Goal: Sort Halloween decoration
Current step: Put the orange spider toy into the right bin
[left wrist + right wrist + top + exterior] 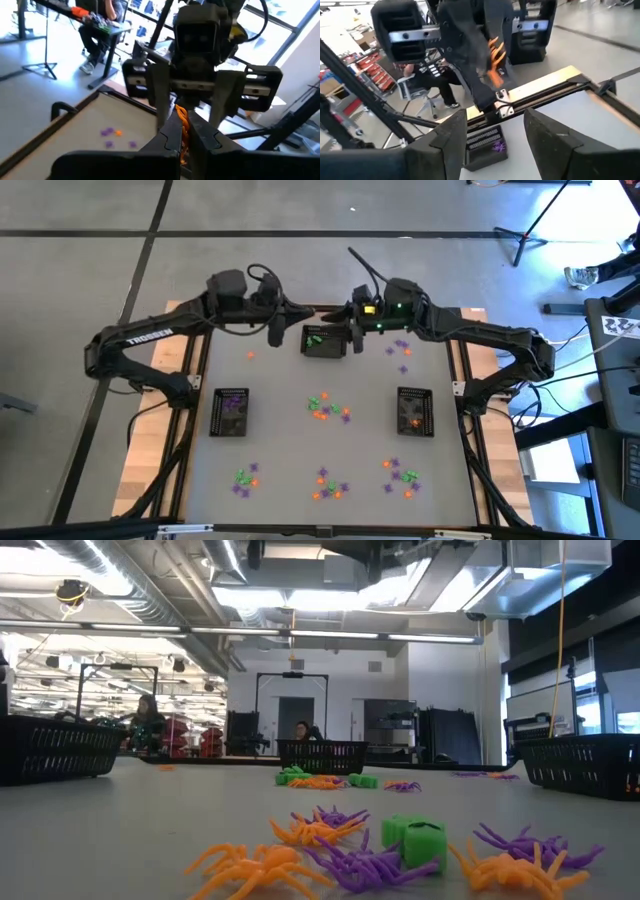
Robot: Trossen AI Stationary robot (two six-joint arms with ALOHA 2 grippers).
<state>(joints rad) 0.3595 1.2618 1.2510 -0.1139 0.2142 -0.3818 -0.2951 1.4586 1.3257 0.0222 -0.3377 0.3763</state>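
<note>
My left gripper [277, 332] hovers over the table's far middle, shut on an orange trinket [181, 120]. My right gripper [352, 338] faces it from the right and is open. Its fingers [451, 142] stand wide apart, short of the trinket [494, 55], and touch nothing. Between and below the two grippers a black mesh basket [322, 342] with green trinkets stands on the table. Groups of purple, green and orange trinkets lie at the middle [325, 407] and along the near edge [327, 483]. The low view shows only parts of both grippers, at its top edge. My left gripper pinches the orange trinket [182, 116] between its two fingers. The trinket's orange legs [495, 50] stick out past the fingertips. It is lifted clear of the table, in the air above the far edge. Which part of it sits between the fingers is hidden.
A basket with purple trinkets [231, 412] stands at the left, and one with orange trinkets [415, 412] at the right. Loose purple trinkets [402, 350] lie at the far right, and a single orange one [250, 354] at the far left. People sit in the room beyond the table [300, 732].
</note>
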